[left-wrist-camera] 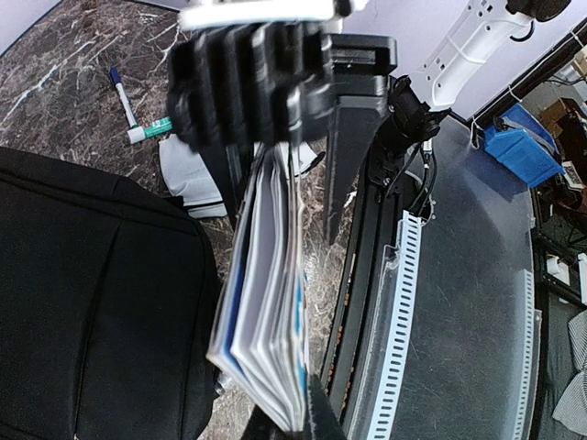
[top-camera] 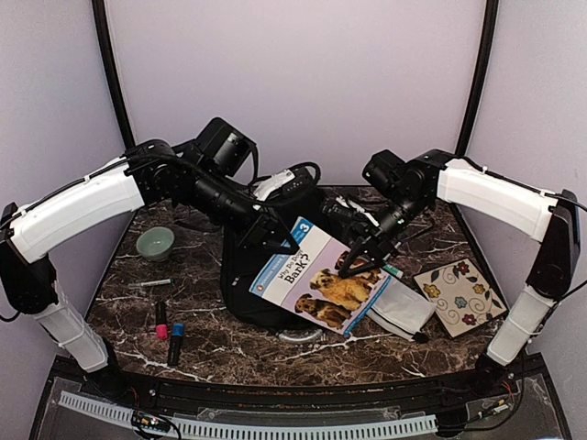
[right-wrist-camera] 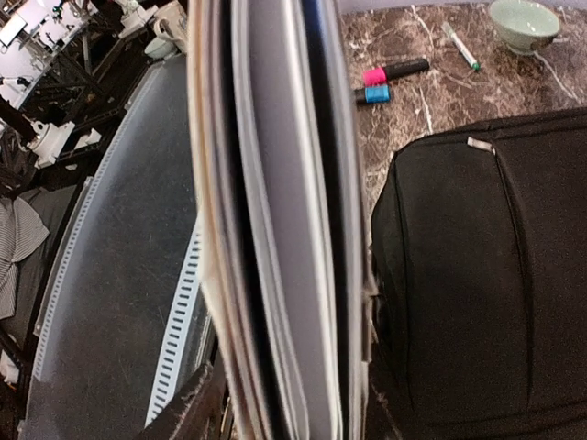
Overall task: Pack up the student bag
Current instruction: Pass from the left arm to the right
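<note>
The black student bag (top-camera: 261, 280) lies flat mid-table; it also shows in the left wrist view (left-wrist-camera: 92, 302) and the right wrist view (right-wrist-camera: 477, 275). A picture book with dogs on its cover (top-camera: 321, 275) is held tilted above the bag. My left gripper (top-camera: 278, 240) is shut on the book's far left corner. My right gripper (top-camera: 353, 266) is closing on its right side. The left wrist view shows the book edge-on (left-wrist-camera: 266, 302) between my left gripper's jaws (left-wrist-camera: 286, 423). The right wrist view shows its pages (right-wrist-camera: 275, 229) between my right gripper's jaws (right-wrist-camera: 284, 417).
A green bowl (top-camera: 154, 243), a pen (top-camera: 151, 283), a pink marker (top-camera: 161, 320) and a blue marker (top-camera: 176, 341) lie left of the bag. A white pouch (top-camera: 404, 310), a green marker (top-camera: 393, 271) and a floral notebook (top-camera: 459, 295) lie to the right.
</note>
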Robot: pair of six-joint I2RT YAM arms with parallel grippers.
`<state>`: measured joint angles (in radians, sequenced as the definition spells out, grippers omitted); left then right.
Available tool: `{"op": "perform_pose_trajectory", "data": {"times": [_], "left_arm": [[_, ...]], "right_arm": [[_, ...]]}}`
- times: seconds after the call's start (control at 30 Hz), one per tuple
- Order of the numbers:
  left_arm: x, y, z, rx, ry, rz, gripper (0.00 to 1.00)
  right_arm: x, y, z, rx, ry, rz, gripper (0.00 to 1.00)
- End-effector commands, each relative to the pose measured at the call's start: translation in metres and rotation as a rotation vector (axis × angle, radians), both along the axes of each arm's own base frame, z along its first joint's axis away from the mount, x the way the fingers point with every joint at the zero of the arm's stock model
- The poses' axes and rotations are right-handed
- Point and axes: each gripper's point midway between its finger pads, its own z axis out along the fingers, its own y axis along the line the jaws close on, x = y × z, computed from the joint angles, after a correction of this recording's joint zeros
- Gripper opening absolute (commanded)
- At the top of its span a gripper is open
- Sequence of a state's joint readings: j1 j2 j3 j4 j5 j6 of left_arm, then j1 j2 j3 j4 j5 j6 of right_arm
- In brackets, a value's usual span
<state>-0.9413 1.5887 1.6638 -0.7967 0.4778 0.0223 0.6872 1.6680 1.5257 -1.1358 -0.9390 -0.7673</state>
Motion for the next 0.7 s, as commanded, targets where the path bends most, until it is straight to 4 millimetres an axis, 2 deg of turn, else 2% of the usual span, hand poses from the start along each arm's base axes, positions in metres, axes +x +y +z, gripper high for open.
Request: {"op": "perform_pose_trajectory", "data": {"times": [0.0, 0.07, 0.17, 0.37, 0.47, 0.53, 0.6, 0.67], "left_arm": [[-0.002, 0.002, 0.031, -0.047, -0.071, -0.010, 0.00], [-0.001, 0.002, 0.030, -0.043, -0.074, -0.012, 0.00], [0.000, 0.001, 0.027, -0.036, -0.071, -0.013, 0.00], [0.001, -0.001, 0.019, -0.020, -0.059, -0.019, 0.00], [0.002, -0.002, 0.017, -0.012, -0.058, -0.015, 0.00], [0.003, -0.002, 0.015, -0.004, -0.058, -0.009, 0.00], [0.004, -0.001, 0.013, -0.001, -0.057, -0.007, 0.00], [0.004, -0.001, 0.014, -0.006, -0.060, -0.005, 0.00]], "right_arm": [[0.000, 0.002, 0.002, 0.003, -0.025, -0.004, 0.40], [0.001, 0.003, 0.001, -0.002, -0.024, -0.007, 0.31], [0.003, 0.003, 0.000, -0.006, -0.027, -0.013, 0.27], [0.003, 0.004, 0.002, 0.001, -0.020, -0.015, 0.28], [0.003, 0.007, 0.006, 0.017, -0.011, -0.019, 0.38], [0.003, 0.008, 0.008, 0.030, -0.005, -0.027, 0.38], [0.003, 0.009, 0.009, 0.035, 0.006, -0.029, 0.33], [0.002, 0.010, 0.007, 0.032, 0.017, -0.027, 0.23]]}}
